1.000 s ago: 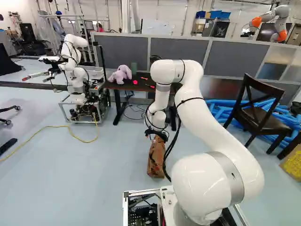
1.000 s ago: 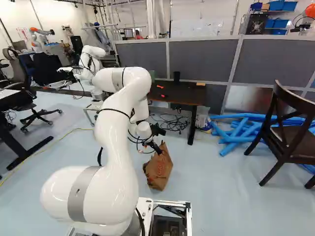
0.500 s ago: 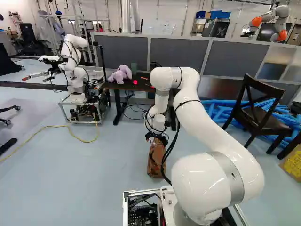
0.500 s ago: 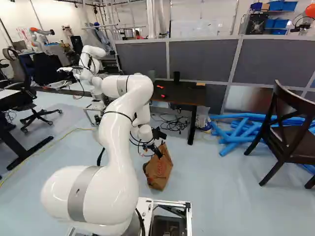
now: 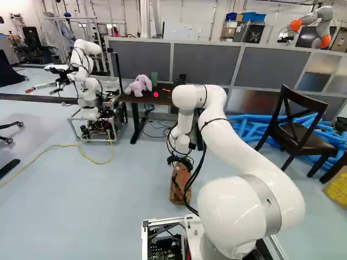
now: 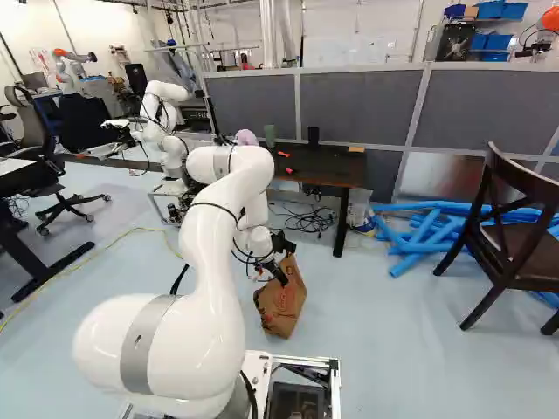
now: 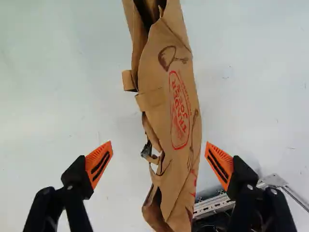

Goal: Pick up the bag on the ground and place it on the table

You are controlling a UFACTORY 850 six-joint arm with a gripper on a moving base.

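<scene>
the hand (image 7: 159, 157) is spread wide and grips nothing, and the brown paper bag (image 6: 281, 305) is on the floor (image 6: 419, 349), on the near side of the worktop (image 6: 325, 168). to grab it well, the hand should go down slowly with the bag's top in the middle of its two orange pads (image 7: 99, 163), then squeeze both sides at once, so the thin paper does not tip or slip out.
</scene>
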